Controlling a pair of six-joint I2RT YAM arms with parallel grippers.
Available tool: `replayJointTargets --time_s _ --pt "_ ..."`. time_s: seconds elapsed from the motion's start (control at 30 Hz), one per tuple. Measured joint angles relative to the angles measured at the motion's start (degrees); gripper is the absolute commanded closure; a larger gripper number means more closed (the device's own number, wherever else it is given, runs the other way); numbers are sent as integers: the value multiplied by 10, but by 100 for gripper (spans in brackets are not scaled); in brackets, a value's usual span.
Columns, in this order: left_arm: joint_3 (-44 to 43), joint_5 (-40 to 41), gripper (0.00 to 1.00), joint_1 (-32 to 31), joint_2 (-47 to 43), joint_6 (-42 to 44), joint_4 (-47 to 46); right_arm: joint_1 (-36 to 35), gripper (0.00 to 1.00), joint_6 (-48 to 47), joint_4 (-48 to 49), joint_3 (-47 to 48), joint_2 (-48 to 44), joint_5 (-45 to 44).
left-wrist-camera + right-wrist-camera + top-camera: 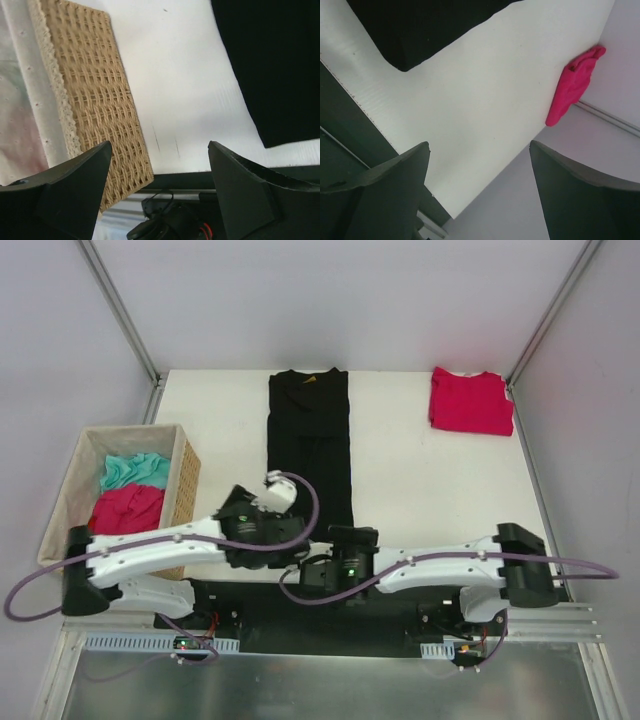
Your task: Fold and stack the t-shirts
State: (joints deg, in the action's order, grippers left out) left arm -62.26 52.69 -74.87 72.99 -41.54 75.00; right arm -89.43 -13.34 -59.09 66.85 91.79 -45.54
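Black t-shirt (pixel 309 445): lies as a long narrow strip down the middle of the table (pixel 420 480), from far edge to near edge. Red t-shirt (pixel 471 400): folded, at the far right corner. I see the left gripper (pixel 160 147) and right gripper (pixel 479 145) both spread wide, holding nothing, by the black strip's near end; a woven basket (pixel 185 480) of cloth stands at the left.

Left arm (pixel 150 550): extended from its base toward the centre, wrist bent low. Right arm (pixel 440 568): stretched leftward, wrist close beside the left one. Left gripper (pixel 160 150): jaws spread wide, nothing between them. Right gripper (pixel 479 150): likewise spread and empty. From above, the fingertips appear to be hidden.
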Motion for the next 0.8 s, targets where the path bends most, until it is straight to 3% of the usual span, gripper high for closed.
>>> replayJointTargets --time_s 0.17,0.3,0.6,0.8 --pt "4 3 18 101 -151 9 -24 6 15 -16 42 -3 -115 24" --pt "4 5 17 163 -196 19 -28 0 15 -20 61 -9 -155 32" --pt "22 -1 16 221 -193 39 -59 -55 16 -9 119 -122 -83 48" --pt "38 -13 15 225 -198 47 -78 -72 15 14 119 -108 -36 13"
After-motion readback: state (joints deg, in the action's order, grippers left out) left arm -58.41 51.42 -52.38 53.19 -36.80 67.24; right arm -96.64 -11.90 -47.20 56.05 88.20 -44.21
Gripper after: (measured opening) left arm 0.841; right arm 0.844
